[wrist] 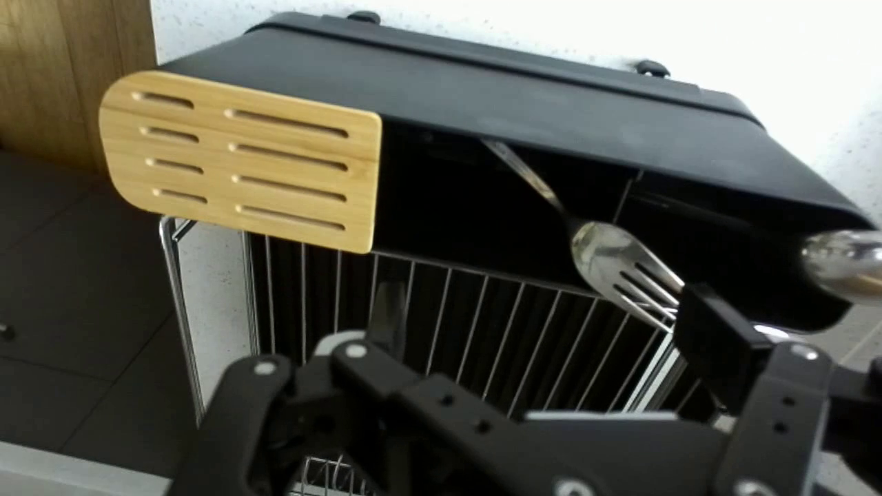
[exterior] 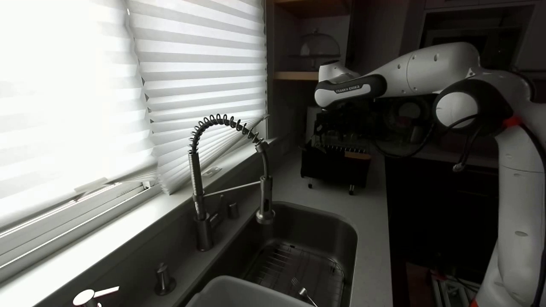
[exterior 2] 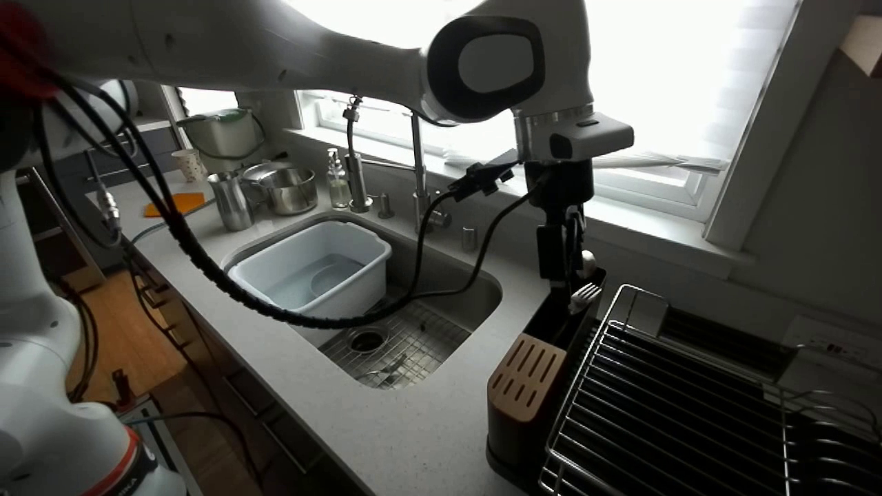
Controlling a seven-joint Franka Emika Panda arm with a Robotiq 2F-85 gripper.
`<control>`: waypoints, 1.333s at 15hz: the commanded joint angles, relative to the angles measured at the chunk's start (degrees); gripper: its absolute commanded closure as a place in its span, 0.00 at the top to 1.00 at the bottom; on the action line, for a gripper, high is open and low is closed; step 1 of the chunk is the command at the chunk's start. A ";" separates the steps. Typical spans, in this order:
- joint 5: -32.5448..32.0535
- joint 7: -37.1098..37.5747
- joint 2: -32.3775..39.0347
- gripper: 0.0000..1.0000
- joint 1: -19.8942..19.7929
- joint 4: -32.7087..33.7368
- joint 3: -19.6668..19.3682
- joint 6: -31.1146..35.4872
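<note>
Over the counter (exterior 2: 406, 427), a spread gripper (wrist: 544, 306) hangs by a caddy's (wrist: 482, 96) fork (wrist: 606, 255), apparently picking or placing; next move likely needs careful clearance.

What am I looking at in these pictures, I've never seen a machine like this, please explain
It's a jointed robot arm beside a kitchen counter. Two pictures come from cameras standing apart from the robot; the close-up, from one on its wrist. The arm ends in a two-fingered pincer, its jaws open, holding nothing. Nearest, a metal fork leans in a black utensil holder with a slotted wooden insert; whether the fork touches the pincer I can't tell. A wire dish rack stands alongside, and a plastic dishpan sits in the sink.
</note>
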 commanded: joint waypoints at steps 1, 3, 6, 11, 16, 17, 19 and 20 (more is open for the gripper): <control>2.57 -7.30 5.55 1.00 -1.49 6.55 -0.57 -3.09; 3.61 -9.79 7.21 1.00 -1.95 8.04 -0.54 -3.24; 6.43 -13.48 8.27 1.00 -2.46 9.50 -0.16 -4.49; 8.67 -16.24 10.52 1.00 -3.10 12.45 -0.22 -7.98; 11.38 -20.26 11.69 1.00 -4.32 13.23 0.40 -6.25; 12.16 -20.64 11.68 1.00 -4.44 13.29 0.56 -6.41; 13.28 -21.82 11.80 1.00 -4.60 13.27 0.84 -6.27; 13.66 -22.13 11.49 0.89 -4.41 12.64 0.79 -5.88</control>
